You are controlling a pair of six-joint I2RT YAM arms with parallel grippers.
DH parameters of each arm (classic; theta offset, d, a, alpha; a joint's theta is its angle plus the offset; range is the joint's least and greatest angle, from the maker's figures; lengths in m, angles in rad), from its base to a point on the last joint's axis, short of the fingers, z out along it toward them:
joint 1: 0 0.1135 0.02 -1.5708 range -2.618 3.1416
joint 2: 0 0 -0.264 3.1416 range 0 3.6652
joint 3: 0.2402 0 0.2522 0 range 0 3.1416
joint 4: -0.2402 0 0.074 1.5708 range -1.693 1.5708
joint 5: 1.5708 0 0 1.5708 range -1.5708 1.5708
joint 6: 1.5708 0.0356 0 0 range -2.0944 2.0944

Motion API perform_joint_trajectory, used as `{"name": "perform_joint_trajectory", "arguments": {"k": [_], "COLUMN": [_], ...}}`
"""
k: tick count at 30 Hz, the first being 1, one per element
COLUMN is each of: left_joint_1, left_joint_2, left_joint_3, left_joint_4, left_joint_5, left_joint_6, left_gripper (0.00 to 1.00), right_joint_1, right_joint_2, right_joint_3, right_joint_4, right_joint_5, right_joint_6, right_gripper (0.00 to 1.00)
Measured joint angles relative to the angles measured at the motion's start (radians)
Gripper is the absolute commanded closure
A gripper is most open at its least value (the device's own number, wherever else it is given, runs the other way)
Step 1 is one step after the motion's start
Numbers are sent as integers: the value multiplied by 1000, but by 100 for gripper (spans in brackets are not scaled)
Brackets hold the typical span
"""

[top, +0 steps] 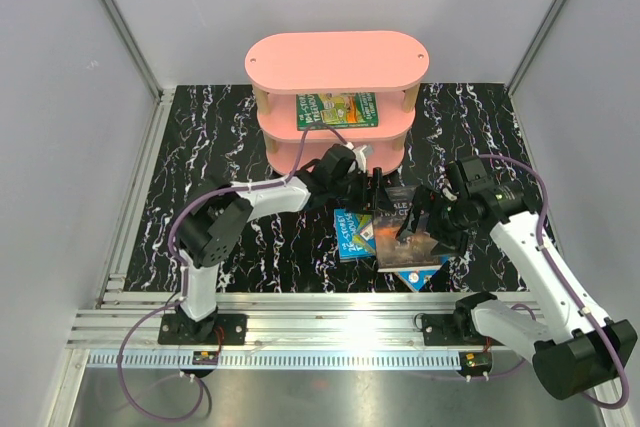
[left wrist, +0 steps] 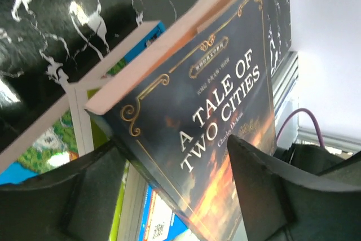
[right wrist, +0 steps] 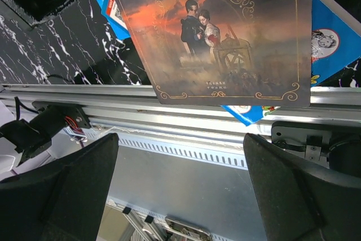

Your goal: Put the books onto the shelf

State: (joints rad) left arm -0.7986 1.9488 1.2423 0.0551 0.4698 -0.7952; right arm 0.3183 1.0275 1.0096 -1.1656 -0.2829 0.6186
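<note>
Straddling the sunset book [left wrist: 214,100], left gripper [left wrist: 172,156], hold uncertain; right gripper [right wrist: 180,145] spread wide.

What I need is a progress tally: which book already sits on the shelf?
The green cartoon-covered paperback, lying flat on the pink oval shelf's middle board. The dark sunset-covered book and the blue books are not on it.

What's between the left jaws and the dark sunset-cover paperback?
Nothing visible. The left gripper has its jaws open on either side of the dark sunset-cover paperback, with no other object in the gap. Bright blue paperbacks lie beneath it, not between.
</note>
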Motion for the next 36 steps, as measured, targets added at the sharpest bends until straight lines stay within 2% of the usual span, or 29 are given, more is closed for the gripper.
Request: {"name": "perform_joint_trajectory", "arguments": {"k": [3,4,6,7,10,18,28,36], "left_joint_1": [2,2,2,2,2,2,39,38], "left_joint_2": [11,17,24,25,25,-18,-242,-415], "left_joint_3": [-10,-13,-16,-16,-16,-46,-88,-102], "left_joint_4": [40,54,81,91,118,97,-59,-59], "left_joint_5": [1,0,4,9,29,-1,-107,-182], "left_joint_6": [-7,-8,-24,-35,-77,-96,-31,-29], "left_gripper": [45,58,71,84,100,100,100,100], "right_joint_1": [0,0,0,0,0,0,0,-1], "right_joint_2": [-6,-8,-13,-16,-23,-50,-95,-169], "right_joint_3": [-4,-5,-5,-5,-5,-3,87,130], "right_joint_4": [0,0,-1,-1,-2,-13,-57,-100], "right_joint_5": [0,0,0,0,0,0,-20,-63], "right_joint_6": [0,0,-1,-1,-3,-24,-51,-67], "right_gripper": [0,0,0,0,0,0,0,0]}}
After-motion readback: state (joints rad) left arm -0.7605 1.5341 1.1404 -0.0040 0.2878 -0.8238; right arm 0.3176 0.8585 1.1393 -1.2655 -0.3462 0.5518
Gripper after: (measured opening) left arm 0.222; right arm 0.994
